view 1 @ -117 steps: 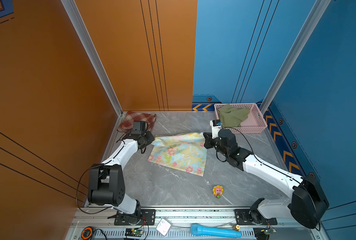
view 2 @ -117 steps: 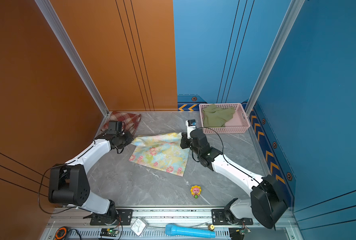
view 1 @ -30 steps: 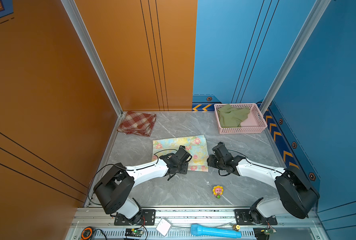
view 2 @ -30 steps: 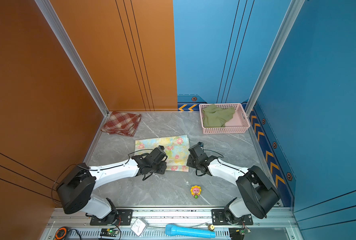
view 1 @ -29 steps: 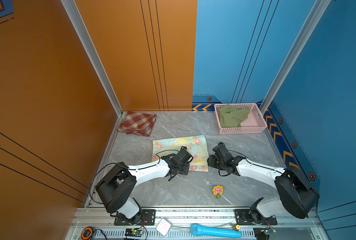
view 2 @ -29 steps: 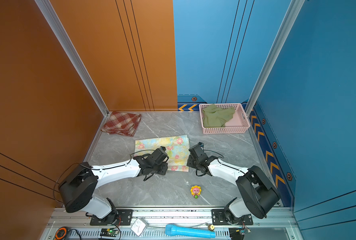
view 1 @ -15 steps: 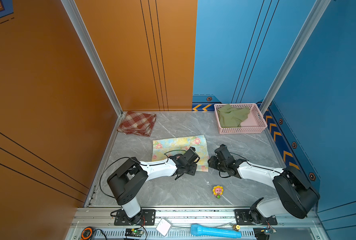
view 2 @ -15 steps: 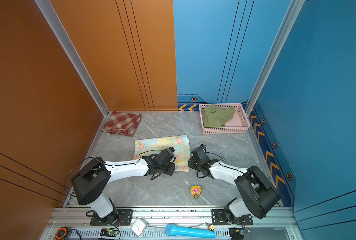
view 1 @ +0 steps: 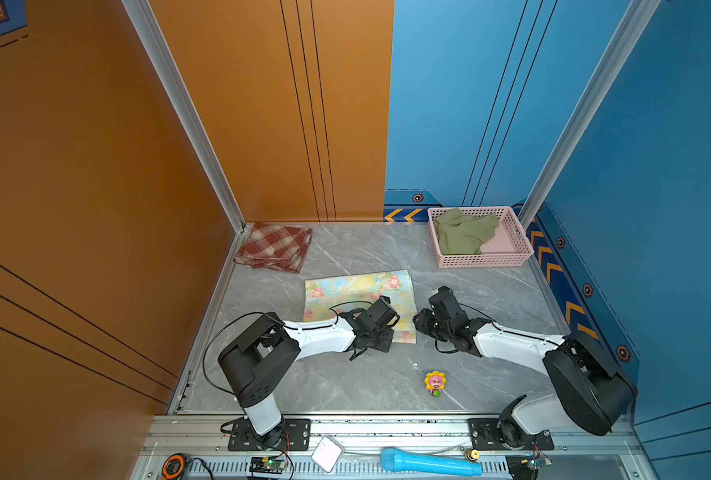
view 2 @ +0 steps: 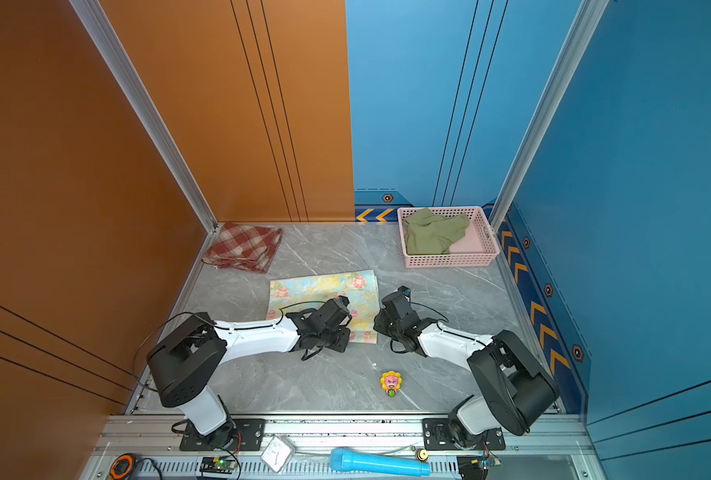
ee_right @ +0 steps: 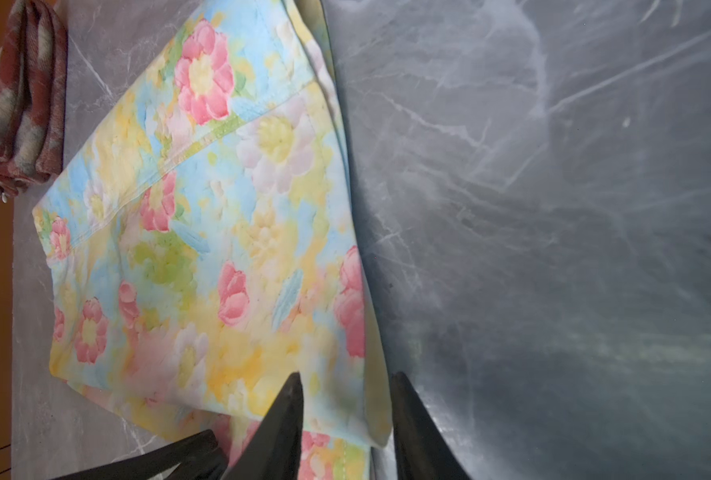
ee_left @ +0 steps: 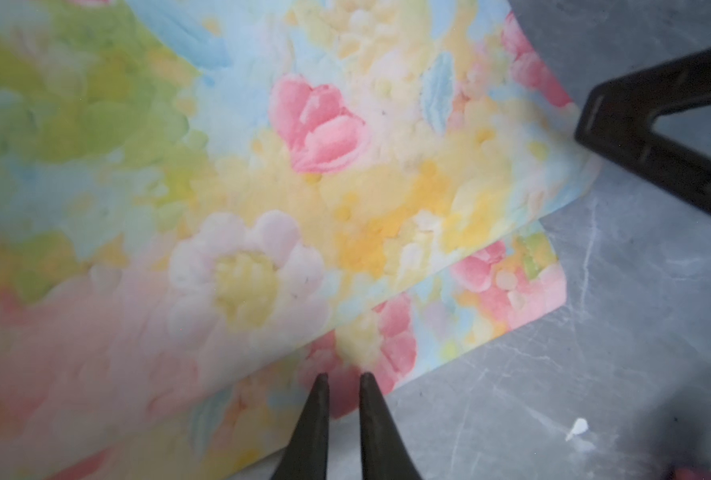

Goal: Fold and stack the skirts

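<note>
Item: floral skirt — flat at mid-counter, doubled over, a further fold seemingly in hand. Plaid skirt folded at 10 o'clock; green skirt in basket at 2 o'clock. Left tool nearly closed at the 6 o'clock hem, grip unclear; right tool part-open, straddling the 4 o'clock edge. Arms low, bent, angled inward. Next — pinch both layers, lift evenly
</note>
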